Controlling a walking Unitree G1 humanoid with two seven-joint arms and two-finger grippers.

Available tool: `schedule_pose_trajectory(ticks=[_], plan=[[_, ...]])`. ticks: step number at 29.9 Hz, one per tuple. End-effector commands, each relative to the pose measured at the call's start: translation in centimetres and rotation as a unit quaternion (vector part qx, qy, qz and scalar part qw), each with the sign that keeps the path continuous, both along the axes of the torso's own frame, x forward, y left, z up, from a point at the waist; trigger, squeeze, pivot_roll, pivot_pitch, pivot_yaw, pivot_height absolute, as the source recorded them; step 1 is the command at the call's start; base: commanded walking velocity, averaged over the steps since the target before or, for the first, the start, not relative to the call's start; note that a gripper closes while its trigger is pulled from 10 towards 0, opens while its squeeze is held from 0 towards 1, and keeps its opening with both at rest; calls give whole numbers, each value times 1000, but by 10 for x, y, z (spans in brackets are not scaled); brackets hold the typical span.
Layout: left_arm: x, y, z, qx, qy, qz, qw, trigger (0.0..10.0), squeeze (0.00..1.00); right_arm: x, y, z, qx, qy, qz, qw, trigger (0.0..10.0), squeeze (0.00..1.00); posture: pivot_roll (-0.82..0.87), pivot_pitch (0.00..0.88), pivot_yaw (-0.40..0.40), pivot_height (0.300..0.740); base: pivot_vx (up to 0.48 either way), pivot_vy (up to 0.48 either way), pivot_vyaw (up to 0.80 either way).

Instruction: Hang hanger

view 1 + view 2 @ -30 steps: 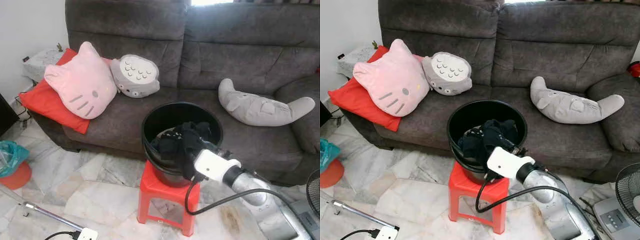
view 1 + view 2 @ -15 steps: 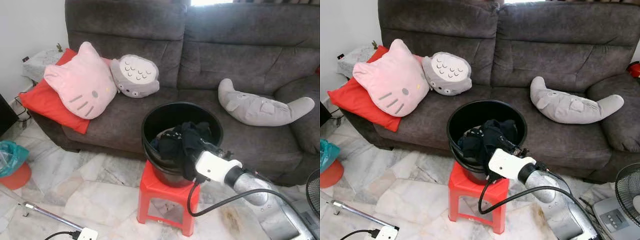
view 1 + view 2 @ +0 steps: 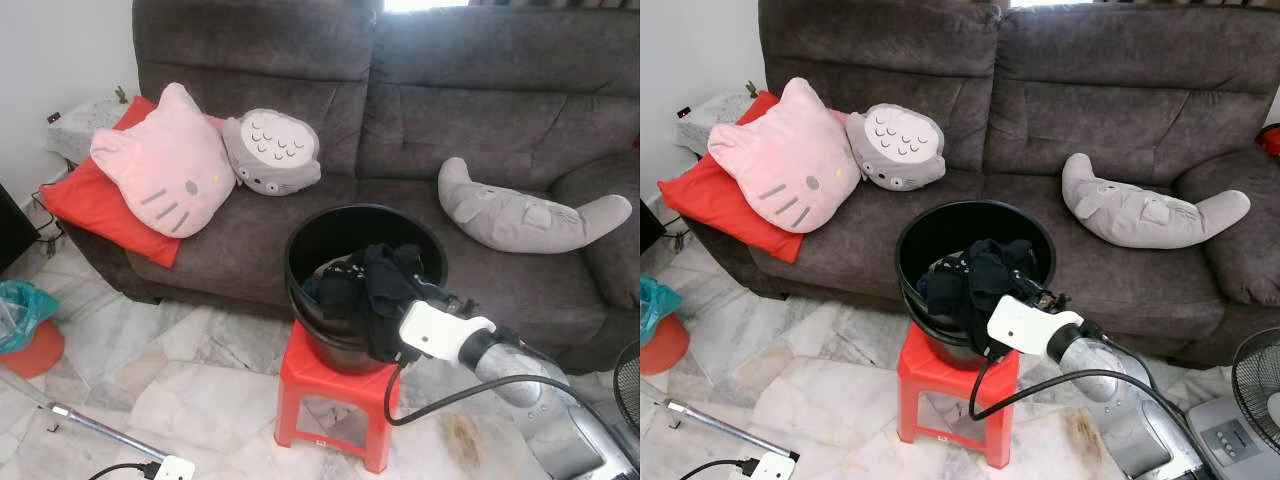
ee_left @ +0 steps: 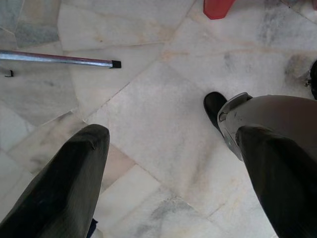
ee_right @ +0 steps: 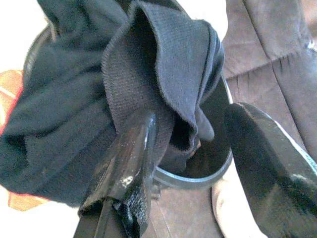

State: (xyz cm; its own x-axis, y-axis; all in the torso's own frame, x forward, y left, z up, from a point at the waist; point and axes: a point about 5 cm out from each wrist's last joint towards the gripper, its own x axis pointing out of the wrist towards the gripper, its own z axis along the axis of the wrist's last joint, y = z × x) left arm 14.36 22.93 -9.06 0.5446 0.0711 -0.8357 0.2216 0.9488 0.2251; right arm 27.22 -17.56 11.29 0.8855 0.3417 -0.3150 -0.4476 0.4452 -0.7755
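Right tool (image 5: pixel 190 148) slightly farther right, fingers spread beside dark clothes (image 3: pixel 365 285) over black bucket (image 3: pixel 330 230).

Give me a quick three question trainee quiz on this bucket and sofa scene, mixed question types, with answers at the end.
1. True or false: the black bucket stands directly on the floor.
2. Multiple choice: the right gripper is at A) the pink cat cushion, B) the dark clothes at the bucket's rim, C) the fan.
3. Fill in: the left gripper hangs over the marble ____.

Key: 1 false, it stands on a red stool. 2 B. 3 floor.
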Motion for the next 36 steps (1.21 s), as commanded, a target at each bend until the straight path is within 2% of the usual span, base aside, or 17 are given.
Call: schedule_pose_trajectory(ticks=[1, 24, 36], plan=[[-3, 4, 0, 3, 6, 5, 1000, 10000, 0, 3, -5, 3, 2, -5, -14, 1000, 10000, 0, -153, 0, 16, 740, 0, 0, 0], [-5, -1, -2, 3, 6, 3, 1000, 10000, 0, 19, -10, 10, -7, -41, -37, 998, 10000, 0, -150, 0, 14, 740, 0, 0, 0], [-3, -1, -2, 2, 3, 1, 1000, 10000, 0, 23, -20, -8, 0, -49, -106, 993, 10000, 0, -149, 0, 16, 740, 0, 0, 0]])
